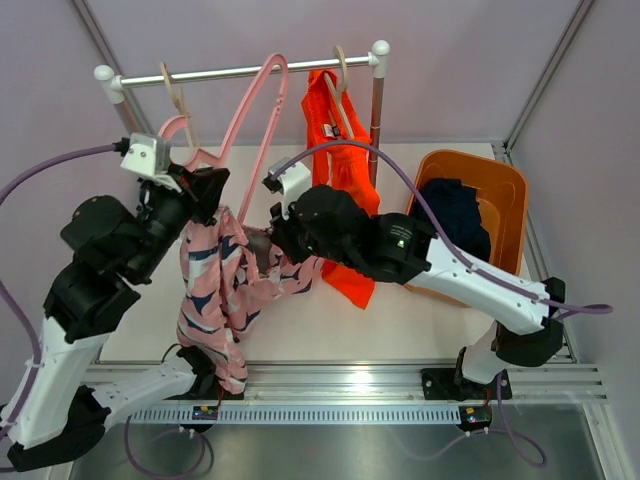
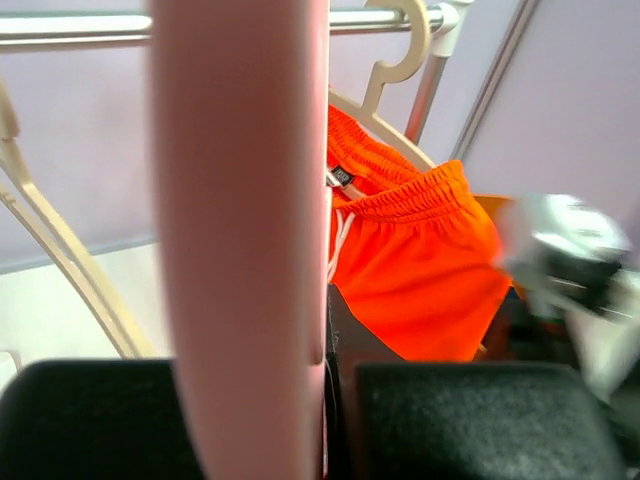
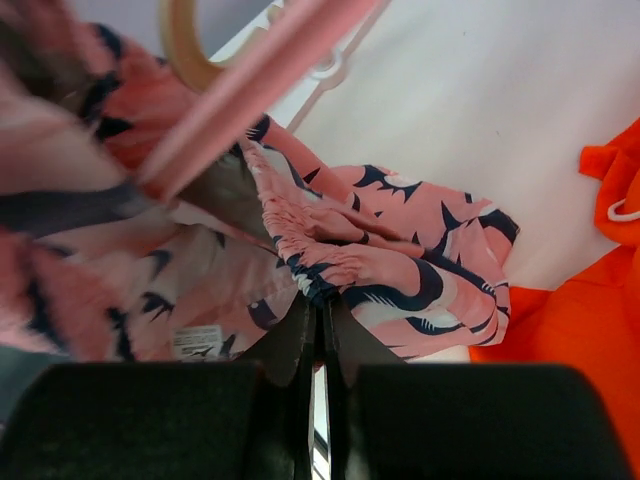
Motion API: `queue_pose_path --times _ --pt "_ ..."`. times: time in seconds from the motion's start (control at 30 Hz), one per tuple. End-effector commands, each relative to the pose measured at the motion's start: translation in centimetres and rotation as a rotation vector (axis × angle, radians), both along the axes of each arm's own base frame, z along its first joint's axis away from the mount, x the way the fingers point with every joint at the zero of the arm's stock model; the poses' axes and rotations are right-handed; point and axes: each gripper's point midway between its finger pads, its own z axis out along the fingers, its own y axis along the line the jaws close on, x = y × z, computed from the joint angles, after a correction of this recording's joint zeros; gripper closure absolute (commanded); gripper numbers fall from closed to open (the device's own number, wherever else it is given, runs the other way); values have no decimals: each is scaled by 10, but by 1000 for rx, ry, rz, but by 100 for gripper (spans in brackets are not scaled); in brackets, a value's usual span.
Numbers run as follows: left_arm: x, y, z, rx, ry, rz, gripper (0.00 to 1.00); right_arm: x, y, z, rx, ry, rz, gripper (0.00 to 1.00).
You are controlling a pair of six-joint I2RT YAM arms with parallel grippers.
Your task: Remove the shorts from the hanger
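White counter, lilac walls. Left gripper clamps the pink hanger; right gripper pinches the patterned shorts, label at seven o'clock unreadable.

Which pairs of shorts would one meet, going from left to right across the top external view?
pink patterned shorts → orange shorts on the rail → dark navy shorts, lying in the orange tub
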Motion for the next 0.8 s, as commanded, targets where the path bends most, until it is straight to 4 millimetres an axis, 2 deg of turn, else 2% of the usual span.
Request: queue_pose_path --times 0.0,0.13,0.23,0.27,0.37,0.5,0.53,0.57,0.77 --pt "19 -3 19 -88 -48 62 100 -9 -24 52 84 -121 9 100" --pt "30 -4 16 -100 -41 104 100 -27 -18 45 43 -142 80 100" --pt "35 5 21 -121 -57 157 100 -46 -9 37 -4 -163 155 100" --pt "36 6 22 -126 -60 169 100 -58 -5 36 -16 -180 194 100" --pt "37 19 35 -154 -95 229 100 -80 6 22 -72 -204 261 100" --pt "38 25 57 -172 -138 262 100 -96 12 4 -139 -210 299 100" --pt "45 22 57 -158 -128 272 100 -99 10 0 -157 -207 305 100" --pt "42 26 67 -168 -143 281 100 -101 10 -4 -174 -207 309 100" --pt "49 33 83 -156 -180 341 98 -122 -3 -29 -234 -171 368 100"
